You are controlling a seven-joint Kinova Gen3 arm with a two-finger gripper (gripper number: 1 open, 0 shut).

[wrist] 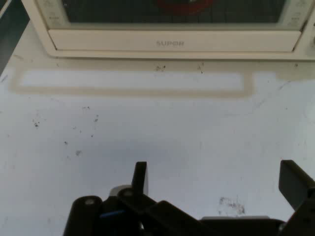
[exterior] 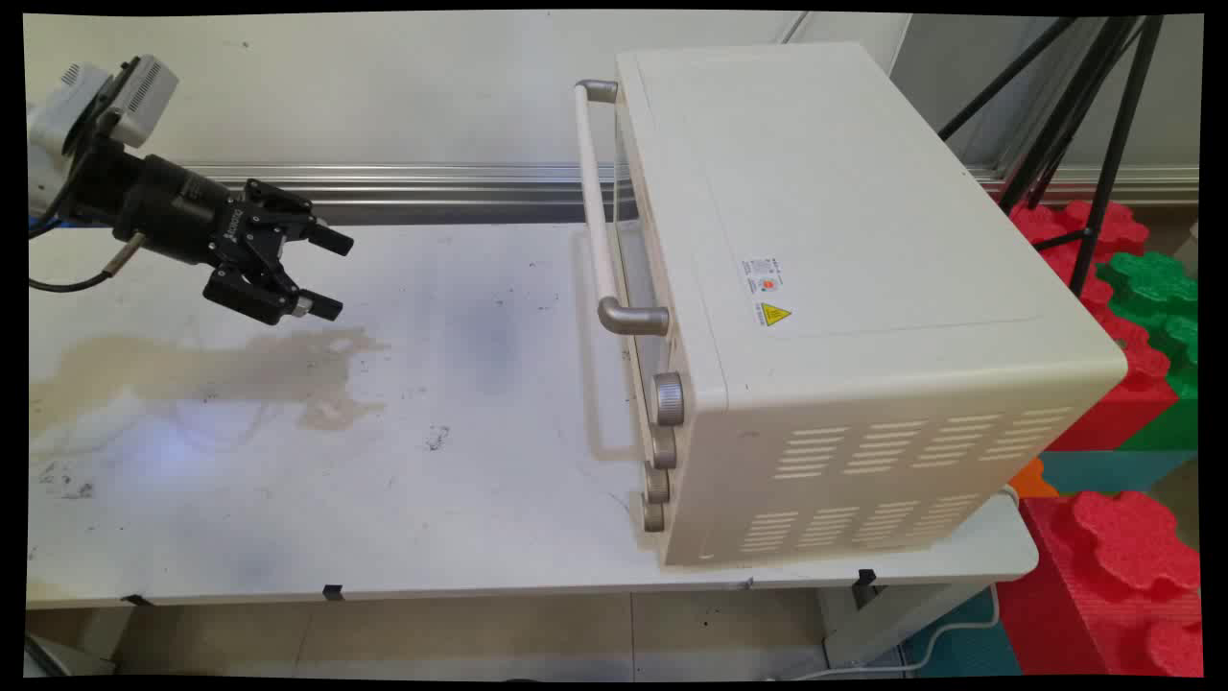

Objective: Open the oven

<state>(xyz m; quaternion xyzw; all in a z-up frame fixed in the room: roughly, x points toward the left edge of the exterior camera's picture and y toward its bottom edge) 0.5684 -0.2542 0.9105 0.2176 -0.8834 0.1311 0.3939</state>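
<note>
A cream toaster oven (exterior: 844,288) stands on the right half of the white table (exterior: 460,499), its door shut and facing left. Along the door runs a long handle (exterior: 597,206), with several round knobs (exterior: 669,398) below it. My gripper (exterior: 328,274) hovers above the table's left side, well to the left of the oven and pointing toward it. Its fingers are open and hold nothing. In the hand view the gripper (wrist: 216,182) looks across bare table at the lower edge of the oven door (wrist: 170,42), lettered SUPOR.
The brownish shadow of the arm and gripper falls on the table. Red and green foam blocks (exterior: 1142,317) and a black tripod (exterior: 1094,125) stand beyond the table's right end. A metal rail (exterior: 403,173) runs along the back wall.
</note>
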